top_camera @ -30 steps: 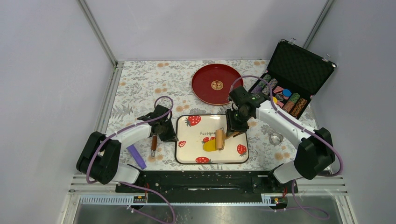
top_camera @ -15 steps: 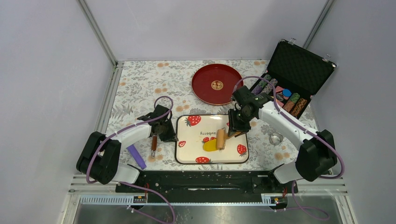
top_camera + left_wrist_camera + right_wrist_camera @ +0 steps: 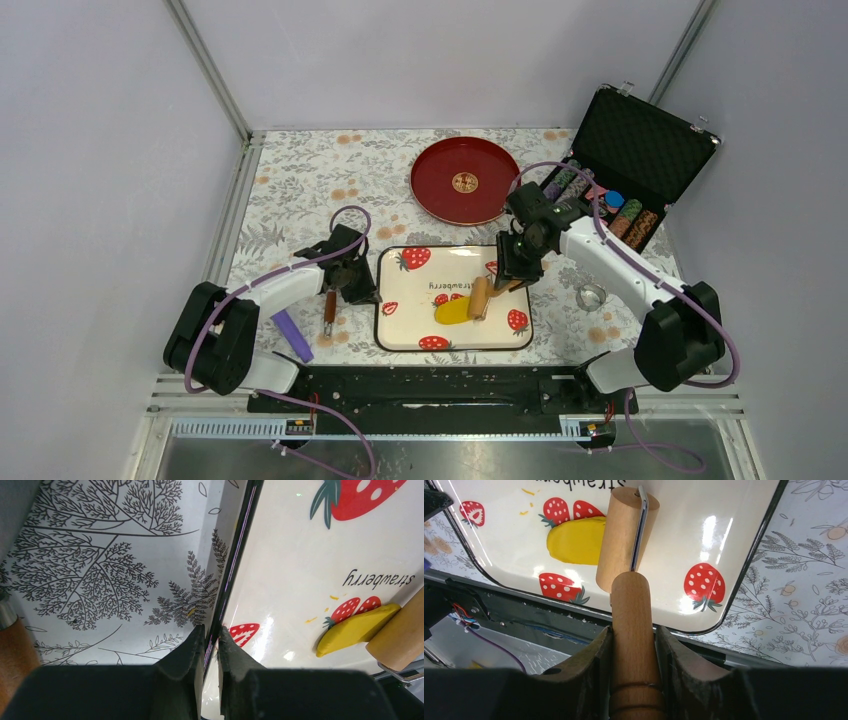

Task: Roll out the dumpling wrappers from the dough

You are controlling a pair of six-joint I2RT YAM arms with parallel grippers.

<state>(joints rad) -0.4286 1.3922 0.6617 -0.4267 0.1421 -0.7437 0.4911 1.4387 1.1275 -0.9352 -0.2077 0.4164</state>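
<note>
Top external view shows one flat patch of yellow dough (image 3: pixel 450 312), smooth and oval, lying low in the middle of one glossy white tray (image 3: pixel 415 290) that has a thin dark rim and printed red strawberries. One rolling pin (image 3: pixel 480 297) lies slanted across the patch's right end: a short pale wooden drum on a bent metal wire, joined to a round wooden handle. The right gripper (image 3: pixel 512 278) reaches in from the upper right, its two dark fingers clamped on that handle, one on each side. In the right wrist view the drum covers the right edge of the dough and the handle fills the gap between the fingers. The left gripper (image 3: pixel 372 296) sits at the tray's left edge. In the left wrist view its two black fingers are nearly pressed together, with the dark rim pinched between them. There the dough shows at the right of the frame as a soft rounded wedge touching the drum. Under everything lies a cloth (image 3: pixel 300 190) printed with leaves and flowers. Above the tray is one round red plate (image 3: pixel 465 180), at the upper right one open black case (image 3: pixel 640 140) of coloured chips, and right of the tray one small metal ring (image 3: pixel 592 296)
</note>
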